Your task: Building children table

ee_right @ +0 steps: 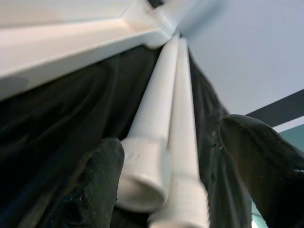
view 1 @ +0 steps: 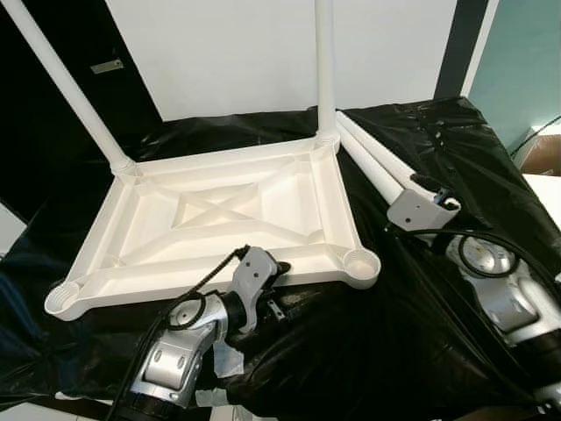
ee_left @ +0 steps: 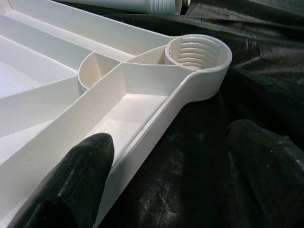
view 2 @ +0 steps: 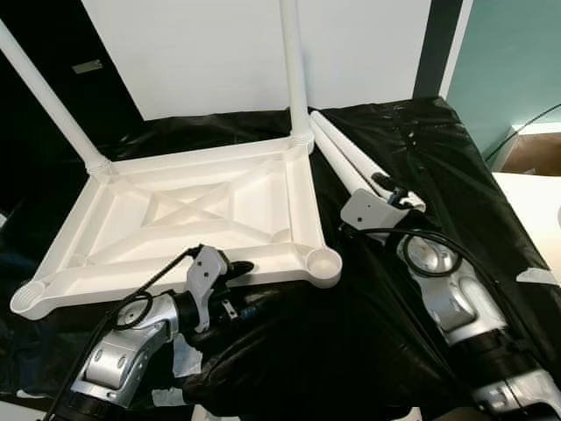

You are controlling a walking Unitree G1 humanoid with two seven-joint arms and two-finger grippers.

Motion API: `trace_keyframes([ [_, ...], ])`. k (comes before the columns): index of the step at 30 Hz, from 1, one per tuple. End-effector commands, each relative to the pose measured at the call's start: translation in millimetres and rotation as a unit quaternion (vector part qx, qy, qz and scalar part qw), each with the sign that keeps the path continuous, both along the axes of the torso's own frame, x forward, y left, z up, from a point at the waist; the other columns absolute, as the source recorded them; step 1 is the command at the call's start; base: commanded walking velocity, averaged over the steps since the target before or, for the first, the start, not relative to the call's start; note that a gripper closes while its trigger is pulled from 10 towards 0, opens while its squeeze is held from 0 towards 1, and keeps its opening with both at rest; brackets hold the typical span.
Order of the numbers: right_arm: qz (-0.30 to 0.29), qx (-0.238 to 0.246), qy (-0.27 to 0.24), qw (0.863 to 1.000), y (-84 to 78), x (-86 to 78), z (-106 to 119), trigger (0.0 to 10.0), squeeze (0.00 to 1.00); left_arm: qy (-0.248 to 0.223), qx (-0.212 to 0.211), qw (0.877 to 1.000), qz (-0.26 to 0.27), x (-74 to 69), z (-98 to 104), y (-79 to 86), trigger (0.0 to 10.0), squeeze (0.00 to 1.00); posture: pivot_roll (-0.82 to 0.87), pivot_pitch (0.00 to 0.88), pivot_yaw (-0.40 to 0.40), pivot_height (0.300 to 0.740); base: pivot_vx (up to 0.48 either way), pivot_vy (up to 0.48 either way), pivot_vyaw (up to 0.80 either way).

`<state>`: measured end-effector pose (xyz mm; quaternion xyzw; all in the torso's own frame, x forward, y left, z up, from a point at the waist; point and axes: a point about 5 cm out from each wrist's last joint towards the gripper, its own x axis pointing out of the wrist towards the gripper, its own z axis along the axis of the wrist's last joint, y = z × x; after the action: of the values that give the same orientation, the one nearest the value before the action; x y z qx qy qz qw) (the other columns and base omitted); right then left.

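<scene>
The white table top (view 1: pixel 210 276) lies upside down on a black sheet. One leg (view 1: pixel 74 92) is set in its far left corner and leans left. Another leg (view 1: pixel 325 61) stands upright in the far right corner. The near right socket (ee_left: pixel 197 50) is empty and shows its threads, and the near left socket (view 1: pixel 63 301) is empty too. Two loose legs (view 1: pixel 372 158) lie side by side right of the top. My left gripper (ee_left: pixel 171 161) is open astride the top's near rim, one finger (ee_left: pixel 80 166) inside. My right gripper (ee_right: pixel 175 156) is open above the loose legs' near ends.
The black sheet (view 1: pixel 456 132) covers the whole work surface and is wrinkled, with folds near my left arm. A white panel (view 1: pixel 228 53) stands behind the table top. At the far right are a teal wall (view 1: pixel 526 61) and a brown box (view 1: pixel 545 156).
</scene>
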<state>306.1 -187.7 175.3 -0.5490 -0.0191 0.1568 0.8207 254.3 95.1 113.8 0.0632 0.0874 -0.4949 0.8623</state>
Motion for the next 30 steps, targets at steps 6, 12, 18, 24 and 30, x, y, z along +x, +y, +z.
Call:
trace_keyframes([
  [6,0.006,-0.022,0.020,1.000,0.9,-8.5,-2.6,10.0,0.00,-0.009,0.031,0.999,0.010,4.8,-4.8,11.8,10.0,0.00,-0.06,0.000,0.110,0.740,0.000,0.000,0.00],
  [12,-0.005,-0.072,0.062,0.996,-13.2,-7.8,-19.5,10.0,0.00,-0.016,0.021,0.999,0.043,13.6,2.3,15.1,10.0,0.00,-0.06,0.000,0.113,0.740,0.000,0.000,0.00],
  [18,-0.028,-0.115,0.074,0.990,-26.4,-2.2,-13.6,10.0,0.00,-0.002,0.005,0.999,0.044,12.4,5.7,14.9,10.0,0.00,-0.06,0.000,0.106,0.740,0.000,0.000,0.00],
  [24,-0.026,-0.141,0.064,0.988,-28.1,11.6,-21.9,10.0,0.00,-0.006,0.008,0.999,0.040,12.6,3.9,13.9,10.0,0.00,-0.05,0.000,0.106,0.740,0.000,0.000,0.00],
  [30,-0.014,-0.145,0.048,0.988,-17.9,25.5,-21.9,10.0,0.00,-0.008,0.006,0.999,0.042,13.7,5.8,13.3,10.0,0.00,-0.03,0.000,0.105,0.740,0.000,0.000,0.00],
])
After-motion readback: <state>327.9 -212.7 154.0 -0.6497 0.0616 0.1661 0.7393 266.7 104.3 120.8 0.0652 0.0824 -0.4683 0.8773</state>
